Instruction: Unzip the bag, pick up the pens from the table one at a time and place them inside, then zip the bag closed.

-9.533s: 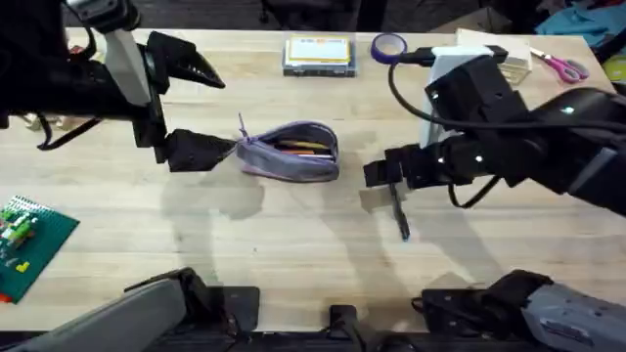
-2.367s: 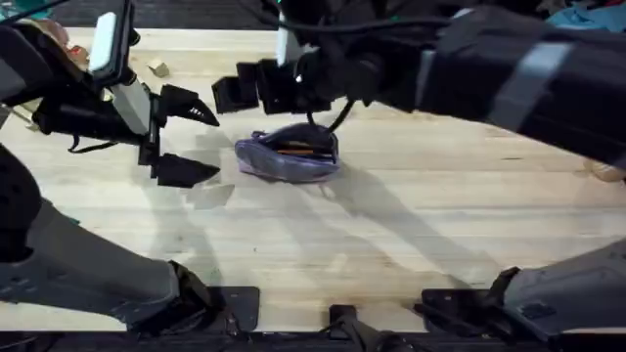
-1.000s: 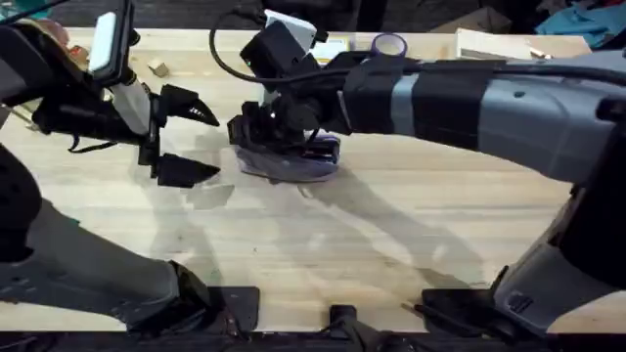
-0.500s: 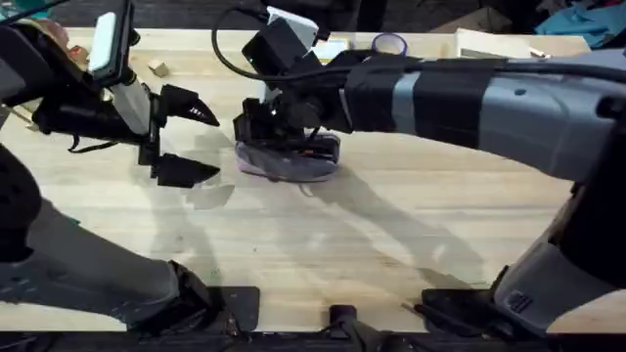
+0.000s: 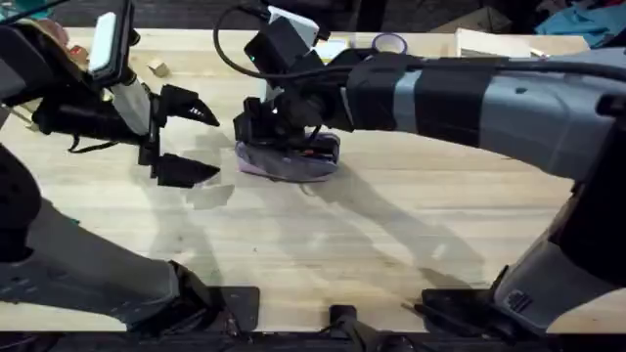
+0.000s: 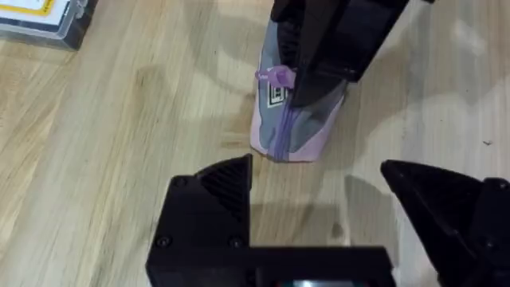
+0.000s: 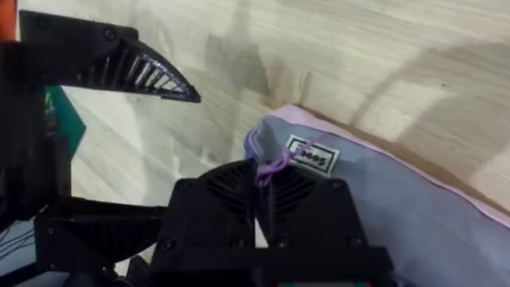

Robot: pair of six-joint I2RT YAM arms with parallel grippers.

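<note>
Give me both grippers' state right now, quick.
Left gripper: open, empty, beside the bag.
Right gripper: shut on the bag's lilac zipper pull.

The pale plank tabletop (image 5: 391,244) carries the bag (image 5: 289,163) near its middle, standing upright. Along the far edge lie a clear-lidded box (image 6: 40,20), a purple tape roll (image 5: 388,44) and a small wooden block (image 5: 156,67).
</note>
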